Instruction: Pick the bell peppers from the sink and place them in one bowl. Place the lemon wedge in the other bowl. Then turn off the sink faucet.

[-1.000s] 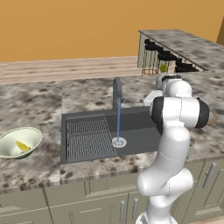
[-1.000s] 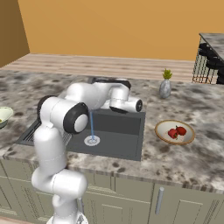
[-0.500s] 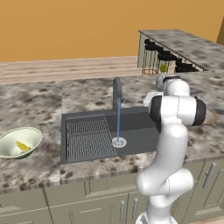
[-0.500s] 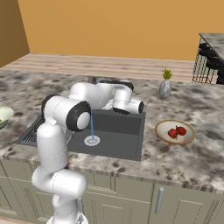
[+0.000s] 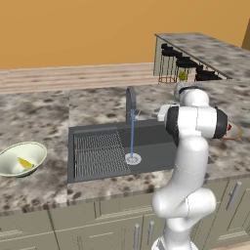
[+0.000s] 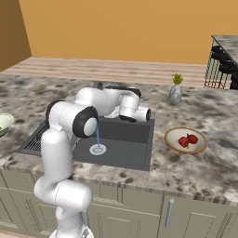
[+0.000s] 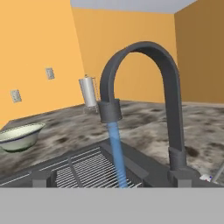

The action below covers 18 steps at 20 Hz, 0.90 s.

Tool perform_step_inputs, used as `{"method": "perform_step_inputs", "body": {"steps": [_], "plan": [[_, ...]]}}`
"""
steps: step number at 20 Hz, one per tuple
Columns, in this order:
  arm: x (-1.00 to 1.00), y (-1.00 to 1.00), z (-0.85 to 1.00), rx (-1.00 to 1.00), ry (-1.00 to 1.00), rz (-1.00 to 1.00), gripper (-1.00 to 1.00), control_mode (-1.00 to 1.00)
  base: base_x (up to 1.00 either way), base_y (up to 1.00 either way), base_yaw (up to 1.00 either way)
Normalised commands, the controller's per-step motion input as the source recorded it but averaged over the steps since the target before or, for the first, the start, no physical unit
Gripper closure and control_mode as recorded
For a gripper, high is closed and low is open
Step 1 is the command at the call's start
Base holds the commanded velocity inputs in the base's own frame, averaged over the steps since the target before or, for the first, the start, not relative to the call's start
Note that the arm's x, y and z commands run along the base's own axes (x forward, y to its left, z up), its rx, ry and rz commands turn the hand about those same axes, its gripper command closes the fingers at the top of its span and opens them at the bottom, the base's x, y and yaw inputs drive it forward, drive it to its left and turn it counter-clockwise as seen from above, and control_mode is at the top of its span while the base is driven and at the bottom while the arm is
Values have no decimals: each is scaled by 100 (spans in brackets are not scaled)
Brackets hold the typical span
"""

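**Faucet running; both bowls filled**

We list the sink faucet (image 5: 130,100) first: arched over the sink (image 5: 151,141), its blue stream falling on the drain. We judge this the one step left. Right of the faucet, the tan bowl (image 6: 174,141) holds the two bell peppers (image 6: 187,140). Left of the faucet, the green bowl (image 5: 10,163) holds the lemon wedge (image 5: 25,163). The gripper (image 6: 149,114) hangs near the faucet, jaws spread wide, holding nothing.
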Motion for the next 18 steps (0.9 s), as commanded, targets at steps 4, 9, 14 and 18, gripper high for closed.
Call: {"method": "perform_step_inputs", "body": {"steps": [4, 9, 14, 18], "plan": [[20, 0, -9, 1, 0, 2, -100, -100, 0, 0, 0], [19, 0, -1, 3, 0, 0, -100, -100, 0, 0, 0], [17, 0, -5, 4, 0, 0, -100, -100, 0, 0, 0], [20, 0, -8, 4, 0, 0, -100, -100, 0, 0, 0]]}}
